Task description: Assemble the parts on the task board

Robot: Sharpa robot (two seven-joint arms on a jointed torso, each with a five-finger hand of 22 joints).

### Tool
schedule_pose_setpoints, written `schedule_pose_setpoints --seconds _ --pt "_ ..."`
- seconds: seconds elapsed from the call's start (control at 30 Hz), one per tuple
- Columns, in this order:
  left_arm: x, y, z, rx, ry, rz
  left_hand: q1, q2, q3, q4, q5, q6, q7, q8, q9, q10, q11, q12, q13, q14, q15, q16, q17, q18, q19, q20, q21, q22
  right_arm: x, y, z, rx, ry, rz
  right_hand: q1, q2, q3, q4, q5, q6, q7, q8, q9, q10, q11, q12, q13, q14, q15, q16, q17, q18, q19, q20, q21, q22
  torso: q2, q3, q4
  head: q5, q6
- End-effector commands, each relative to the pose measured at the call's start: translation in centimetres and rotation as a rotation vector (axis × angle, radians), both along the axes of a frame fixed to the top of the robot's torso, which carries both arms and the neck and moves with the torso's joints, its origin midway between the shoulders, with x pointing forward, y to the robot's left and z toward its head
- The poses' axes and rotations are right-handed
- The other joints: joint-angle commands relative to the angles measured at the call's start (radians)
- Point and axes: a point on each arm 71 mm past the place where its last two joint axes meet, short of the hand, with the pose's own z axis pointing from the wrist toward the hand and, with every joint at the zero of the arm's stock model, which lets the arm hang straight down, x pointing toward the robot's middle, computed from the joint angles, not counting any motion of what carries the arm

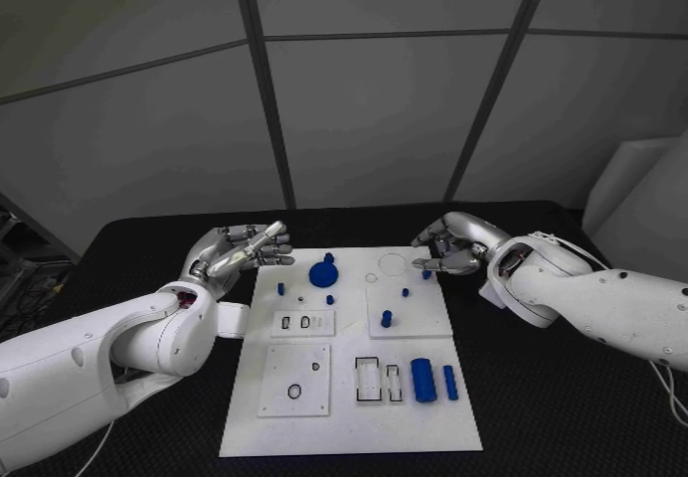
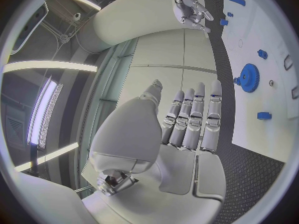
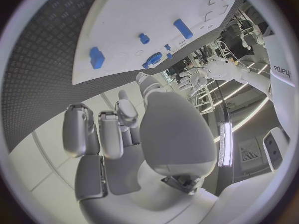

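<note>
The white task board [image 1: 344, 397] lies in the middle of the black table. On its far part a blue gear [image 1: 324, 273] stands among several small blue pegs, one of them [image 1: 426, 276] just below my right hand [image 1: 447, 253]. That hand hovers over the board's far right corner with its fingers curled in and nothing between them [image 3: 124, 129]. My left hand [image 1: 241, 248] is raised beside the board's far left corner, fingers straight and together, thumb apart, holding nothing [image 2: 187, 124]. The gear [image 2: 249, 77] lies beyond its fingertips.
Two blue cylinders [image 1: 424, 380] [image 1: 450, 383] lie on the board's near right part, beside rectangular slots [image 1: 369, 378]. A small plate with a ring [image 1: 294, 391] sits near left. Black table [image 1: 559, 417] surrounds the board; grey wall panels stand behind.
</note>
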Motion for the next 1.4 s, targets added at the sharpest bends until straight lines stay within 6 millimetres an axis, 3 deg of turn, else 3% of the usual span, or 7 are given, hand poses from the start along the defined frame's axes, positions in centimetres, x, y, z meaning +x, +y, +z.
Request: schedule_pose_setpoints --seconds 0.03,0.07,0.3,0.57,0.97,1.4 --pt "0.0 -0.2 0.2 -0.003 -0.01 -0.015 -0.001 0.012 0.002 -0.006 -0.004 0.002 0.004 -0.004 -0.001 0.001 0.004 -0.004 -0.001 0.0 0.004 -0.006 0.001 0.049 0.004 0.002 0.006 0.0 -0.1 -0.4 -0.1 0.044 0.044 0.032 0.015 0.002 -0.001 -0.008 -0.006 0.004 0.0 0.0 -0.001 -0.009 -0.002 -0.005 -0.002 0.058 -0.004 -0.008 0.06 -0.004 -0.008 0.0 -0.007 0.018 0.0 0.004 -0.0042 -0.005 0.001" --pt "0.0 -0.2 0.2 -0.003 -0.01 -0.015 -0.001 0.012 0.002 -0.006 -0.004 0.002 0.004 -0.004 -0.001 0.001 0.004 -0.004 -0.001 0.0 0.004 -0.006 0.001 0.049 0.004 0.002 0.006 0.0 0.0 -0.7 -0.1 0.041 0.045 0.027 0.019 0.002 -0.002 -0.009 -0.006 0.003 0.0 -0.001 -0.001 -0.01 -0.002 -0.007 -0.003 0.058 -0.004 -0.008 0.06 -0.004 -0.009 0.0 -0.008 0.016 0.001 0.0054 -0.0043 -0.006 0.001" --pt "0.1 -0.3 0.1 -0.004 -0.01 -0.017 -0.001 0.012 0.002 -0.006 -0.004 0.002 0.004 -0.004 -0.001 0.001 0.004 -0.004 -0.001 0.0 0.004 -0.006 0.001 0.049 0.004 0.002 0.006 0.0 0.7 -2.0 -0.9 0.016 0.056 0.0 0.03 0.001 -0.01 -0.014 -0.008 -0.005 0.002 -0.005 -0.003 -0.013 0.0 -0.012 -0.008 0.058 -0.003 -0.009 0.059 -0.003 -0.011 0.0 -0.01 0.013 0.0 0.0021 -0.0017 -0.01 -0.002" --pt "0.1 -0.3 0.1 -0.004 -0.01 -0.016 0.0 0.012 0.002 -0.007 -0.004 0.002 0.003 -0.004 -0.001 0.002 0.003 -0.004 -0.001 0.0 0.004 -0.007 0.001 0.049 0.004 0.002 0.006 0.0 0.9 -2.6 -2.2 -0.008 0.084 -0.013 0.032 0.0 -0.013 -0.014 -0.009 -0.008 0.003 -0.006 -0.003 -0.014 0.0 -0.013 -0.008 0.058 -0.003 -0.008 0.061 -0.003 -0.012 0.0 -0.011 0.013 0.001 0.0018 -0.0045 -0.007 -0.006" --pt "0.2 -0.2 0.1 -0.003 -0.01 -0.014 0.0 0.012 0.002 -0.007 -0.004 0.002 0.003 -0.004 -0.001 0.002 0.003 -0.004 -0.001 0.0 0.004 -0.007 0.001 0.049 0.004 0.002 0.006 0.0 1.2 -2.4 -3.4 -0.029 0.108 -0.015 0.032 0.0 -0.013 -0.014 -0.009 -0.008 0.004 -0.006 -0.003 -0.014 0.001 -0.012 -0.008 0.058 -0.003 -0.008 0.061 -0.003 -0.012 0.001 -0.011 0.012 -0.001 0.0004 -0.0026 -0.009 -0.011" --pt "0.2 -0.2 0.0 -0.003 -0.01 -0.013 0.0 0.012 0.002 -0.007 -0.004 0.002 0.003 -0.004 -0.001 0.002 0.003 -0.004 -0.001 0.0 0.004 -0.007 0.001 0.049 0.004 0.002 0.006 0.0 1.7 -1.7 -3.9 -0.032 0.114 -0.013 0.054 0.027 -0.011 -0.02 -0.013 0.012 0.004 0.005 0.001 -0.004 0.001 0.0 0.005 0.06 -0.002 -0.005 0.067 -0.005 -0.007 0.002 -0.008 0.018 0.0 0.0001 -0.0026 -0.007 -0.015"
